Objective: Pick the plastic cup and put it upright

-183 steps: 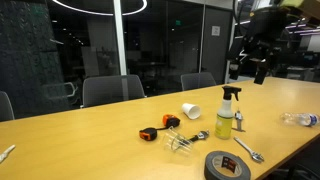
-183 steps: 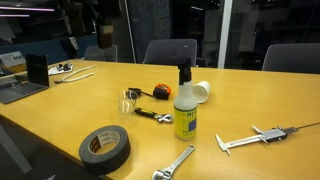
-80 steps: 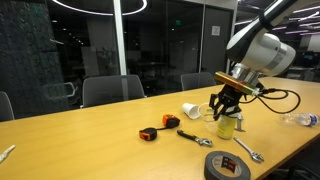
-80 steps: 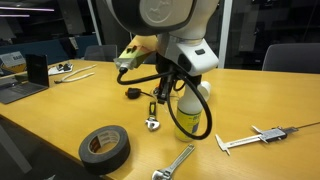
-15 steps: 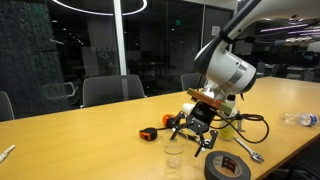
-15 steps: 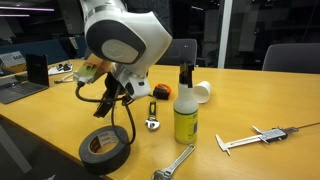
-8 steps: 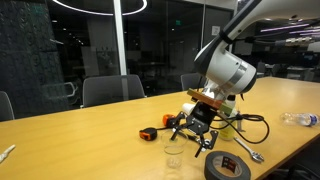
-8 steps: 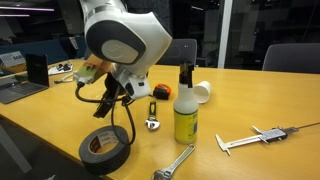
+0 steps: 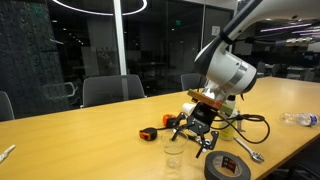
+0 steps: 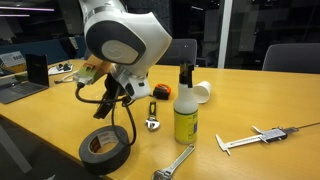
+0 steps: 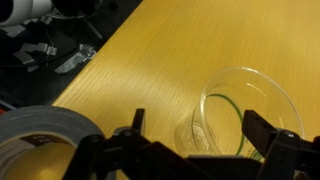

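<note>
The clear plastic cup (image 9: 173,150) stands upright on the yellow table, mouth up. In the wrist view I look down into the cup (image 11: 240,112) and see its round rim and ribbed bottom. My gripper (image 11: 198,124) hovers just above it with its black fingers spread wide, the left finger clear of the cup and the right finger over its rim. In an exterior view the gripper (image 9: 192,136) is just above and beside the cup. In an exterior view the arm (image 10: 118,95) hides the cup.
A grey tape roll (image 10: 105,147) lies close by; it also shows in the wrist view (image 11: 40,140). A yellow spray bottle (image 10: 186,110), white cup (image 10: 201,92), orange tape measure (image 9: 150,133), wrenches (image 10: 180,160) and a caliper (image 10: 255,137) lie around. A laptop (image 10: 15,90) sits at the edge.
Nothing has visibly moved in the last second. Twelve seconds ago the cup lay on its side by the wrench; now it stands upright nearer the tape roll.
</note>
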Controlling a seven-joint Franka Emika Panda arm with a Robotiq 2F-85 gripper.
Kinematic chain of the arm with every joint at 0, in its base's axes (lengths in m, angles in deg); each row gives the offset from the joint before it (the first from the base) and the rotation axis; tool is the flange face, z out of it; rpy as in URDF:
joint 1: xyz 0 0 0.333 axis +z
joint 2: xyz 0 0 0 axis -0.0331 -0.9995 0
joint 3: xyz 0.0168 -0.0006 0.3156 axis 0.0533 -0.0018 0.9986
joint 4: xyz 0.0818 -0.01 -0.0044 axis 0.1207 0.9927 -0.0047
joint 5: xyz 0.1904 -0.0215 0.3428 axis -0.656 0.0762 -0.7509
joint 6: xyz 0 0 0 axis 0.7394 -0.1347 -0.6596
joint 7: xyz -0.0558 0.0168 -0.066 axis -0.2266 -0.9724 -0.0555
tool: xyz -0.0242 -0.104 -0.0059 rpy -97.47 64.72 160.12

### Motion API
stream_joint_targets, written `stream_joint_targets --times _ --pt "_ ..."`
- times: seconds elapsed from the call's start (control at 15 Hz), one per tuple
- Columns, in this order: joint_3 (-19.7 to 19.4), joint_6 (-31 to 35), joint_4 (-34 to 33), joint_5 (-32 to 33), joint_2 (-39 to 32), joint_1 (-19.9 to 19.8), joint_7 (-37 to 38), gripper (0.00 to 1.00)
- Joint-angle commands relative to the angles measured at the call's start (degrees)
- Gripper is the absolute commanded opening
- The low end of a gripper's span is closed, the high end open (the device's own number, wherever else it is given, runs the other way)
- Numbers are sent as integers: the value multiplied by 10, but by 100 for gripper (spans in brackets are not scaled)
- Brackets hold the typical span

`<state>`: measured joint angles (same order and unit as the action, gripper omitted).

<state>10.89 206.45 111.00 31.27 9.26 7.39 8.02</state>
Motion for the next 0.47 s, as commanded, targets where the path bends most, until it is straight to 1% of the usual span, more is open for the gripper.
stream_joint_targets --times 0.0,0.07,0.13,0.4 --pt "5 3 -6 20 13 -2 16 100" --pt "5 2 -7 25 11 -3 21 100" --pt "2 -1 -3 12 1 -3 2 100" --pt "2 -1 -1 12 -1 -3 2 100"
